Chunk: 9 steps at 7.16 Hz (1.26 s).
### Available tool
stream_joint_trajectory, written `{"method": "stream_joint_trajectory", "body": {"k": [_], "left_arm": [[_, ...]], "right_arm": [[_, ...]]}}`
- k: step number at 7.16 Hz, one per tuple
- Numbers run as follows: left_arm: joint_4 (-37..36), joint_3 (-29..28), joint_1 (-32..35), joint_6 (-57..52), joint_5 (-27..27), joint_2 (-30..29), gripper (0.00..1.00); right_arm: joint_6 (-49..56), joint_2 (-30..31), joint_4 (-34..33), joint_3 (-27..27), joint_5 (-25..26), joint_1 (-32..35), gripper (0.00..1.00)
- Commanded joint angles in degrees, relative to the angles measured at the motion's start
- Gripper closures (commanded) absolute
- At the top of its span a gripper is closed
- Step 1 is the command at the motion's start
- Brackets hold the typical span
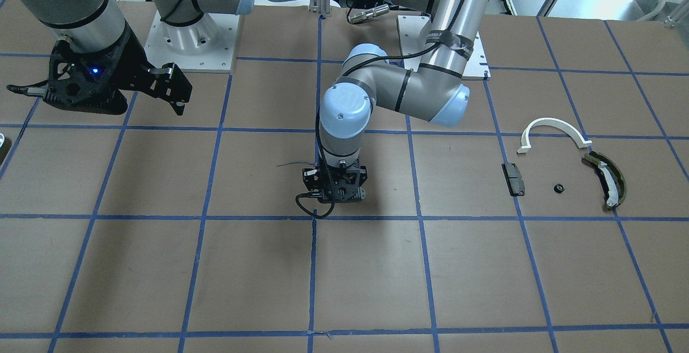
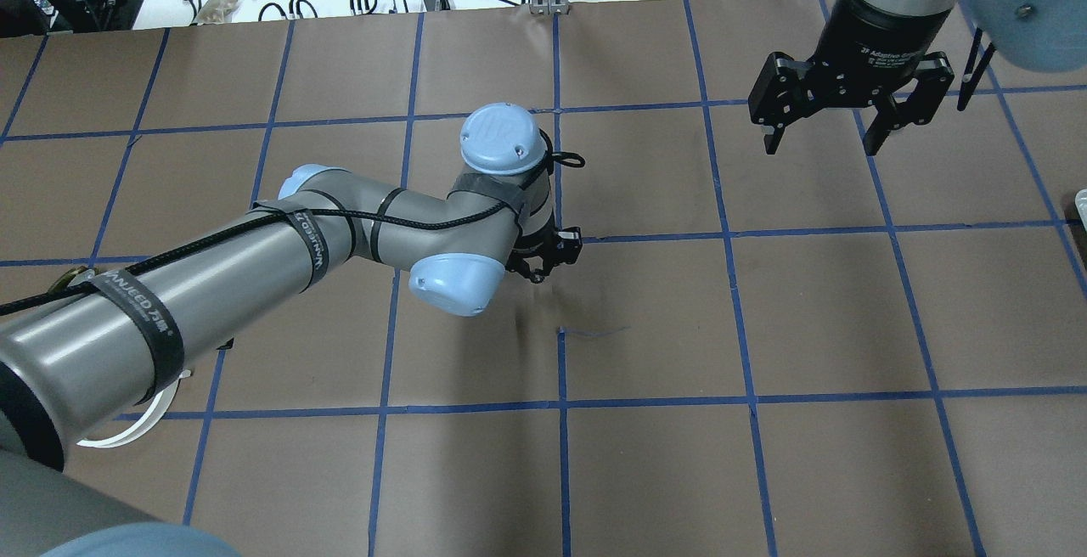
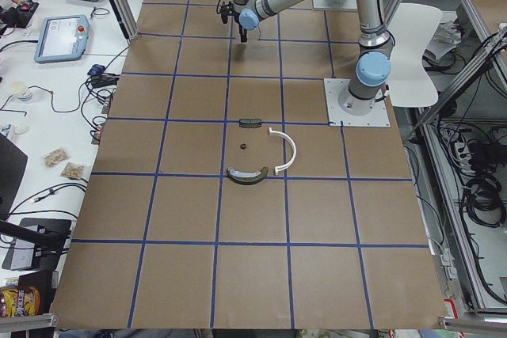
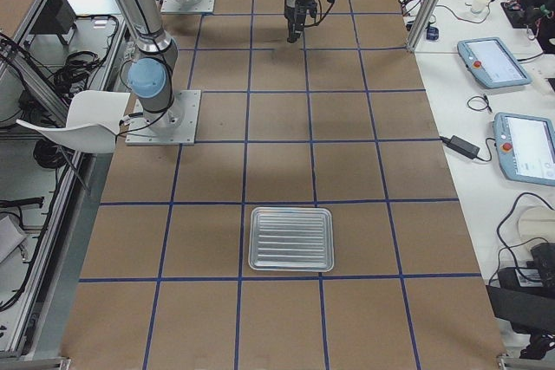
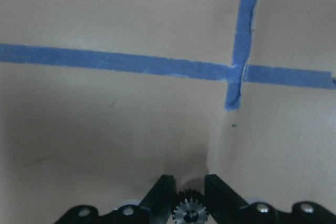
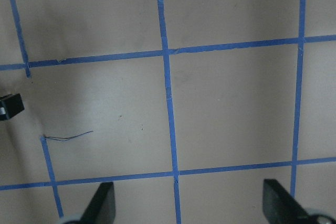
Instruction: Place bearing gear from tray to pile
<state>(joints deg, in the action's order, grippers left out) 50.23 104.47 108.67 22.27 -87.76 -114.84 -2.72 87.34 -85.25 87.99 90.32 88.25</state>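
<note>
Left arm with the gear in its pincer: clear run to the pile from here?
Probably yes. The left pincer, shut on the gear, sits mid-table; only bare table lies between it and the pile on its own side, and the right pincer hangs open far across.

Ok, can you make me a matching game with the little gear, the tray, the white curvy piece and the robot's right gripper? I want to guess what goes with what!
Things:
1. bearing gear
2. right gripper
3. tray
4. half-ring arc

Clues:
A. silver, with ridges, lying flat on the table
B. white, next to the olive-green shoe
C. jaws wide open, nothing between them
D. pinched between the jaws of the left gripper

Right pairs: 1-D, 2-C, 3-A, 4-B.
</note>
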Motion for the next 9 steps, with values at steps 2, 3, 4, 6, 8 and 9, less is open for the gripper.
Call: {"method": "stream_joint_trajectory", "body": {"k": [2, 3, 4, 6, 8, 9], "left_arm": [[10.64, 0.90, -19.47, -25.79, -1.87, 7.76, 0.92], [11.29, 1.26, -26.25, -32.92, -5.10, 8.83, 0.92], [10.34, 1.35, -33.97, -42.74, -9.92, 8.67, 0.92], [10.24, 2.48, -46.92, -58.59, -8.83, 7.97, 0.93], [5.61, 5.73, -52.05, -65.84, -7.33, 7.35, 0.95], [2.54, 7.92, -52.94, -65.95, -7.42, 7.00, 0.95]], "right_arm": [[0.00, 0.11, 0.00, 0.07, 0.21, 0.00, 0.00], [0.09, 0.19, 0.00, 0.16, 0.30, 0.00, 0.00], [0.09, 0.54, 0.00, 0.60, 0.21, 0.00, 0.00], [0.09, 0.64, 0.00, 0.60, 0.30, 0.00, 0.00], [0.00, 0.64, 0.00, 0.60, 0.39, 0.00, 0.00], [-0.09, 0.64, 0.00, 0.60, 0.30, 0.00, 0.00]]}}
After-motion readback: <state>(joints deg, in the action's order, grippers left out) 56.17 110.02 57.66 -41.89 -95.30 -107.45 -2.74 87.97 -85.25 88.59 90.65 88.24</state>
